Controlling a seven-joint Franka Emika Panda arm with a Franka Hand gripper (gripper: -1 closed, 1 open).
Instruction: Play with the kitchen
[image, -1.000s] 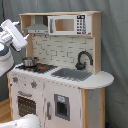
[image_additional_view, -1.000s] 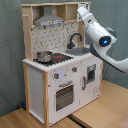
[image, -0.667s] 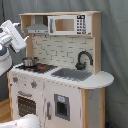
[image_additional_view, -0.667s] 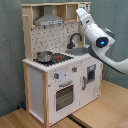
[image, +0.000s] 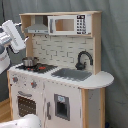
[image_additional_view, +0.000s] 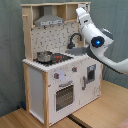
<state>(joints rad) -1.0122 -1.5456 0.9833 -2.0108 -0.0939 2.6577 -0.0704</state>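
Grey curtain backdrop (image: 112, 40) behind, wooden floor (image_additional_view: 100, 107) below. White robot arm (image_additional_view: 95, 37) reaching over sink side, partly blocking tall white and light-wood toy kitchen (image_additional_view: 50, 75) mid-scene. Small metal pot (image: 29, 61) on stove, black curved faucet (image: 84, 59) by grey sink (image: 71, 74). Fingers visible, spread open.
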